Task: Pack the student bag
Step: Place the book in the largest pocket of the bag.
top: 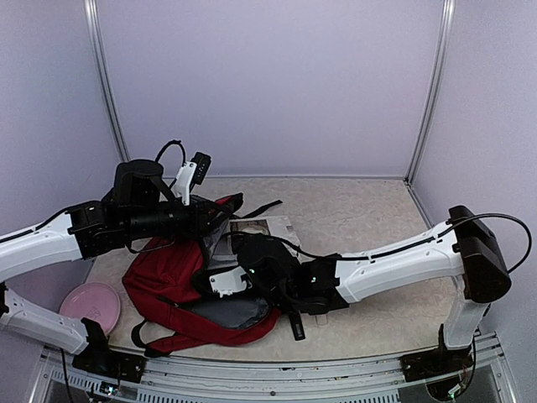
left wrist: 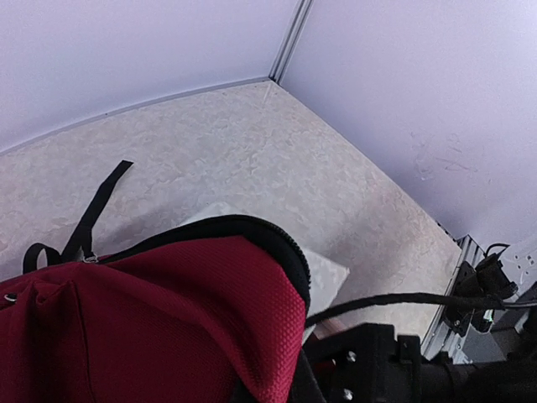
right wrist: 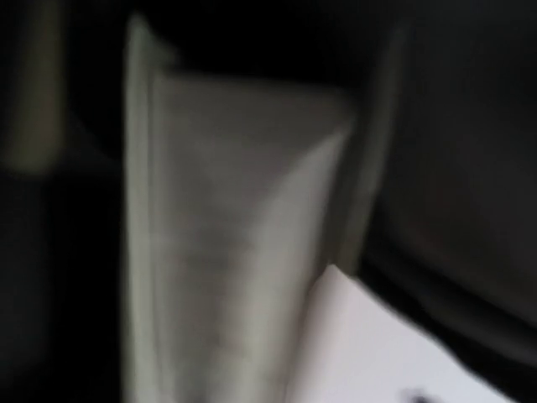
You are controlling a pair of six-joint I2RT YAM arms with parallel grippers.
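The student bag (top: 164, 281) is a dark red backpack that lies at the middle left of the table, its grey lining (top: 231, 312) showing at the open mouth. My left gripper (top: 216, 220) is at the bag's upper rim and holds the red fabric (left wrist: 168, 319) and black zipper edge (left wrist: 277, 239) raised; its fingers are hidden under the fabric. My right gripper (top: 220, 277) reaches into the bag's mouth and its fingers are hidden. The right wrist view is dark and blurred, with a pale block of pages (right wrist: 226, 235) and a white sheet corner (right wrist: 369, 344) close up.
A pale printed book or paper (top: 268, 227) lies behind the bag and shows past the rim in the left wrist view (left wrist: 329, 273). A pink plate (top: 88, 304) sits at the near left. A black pen-like object (top: 295, 326) lies under the right arm. A black strap (left wrist: 96, 210) trails on the table.
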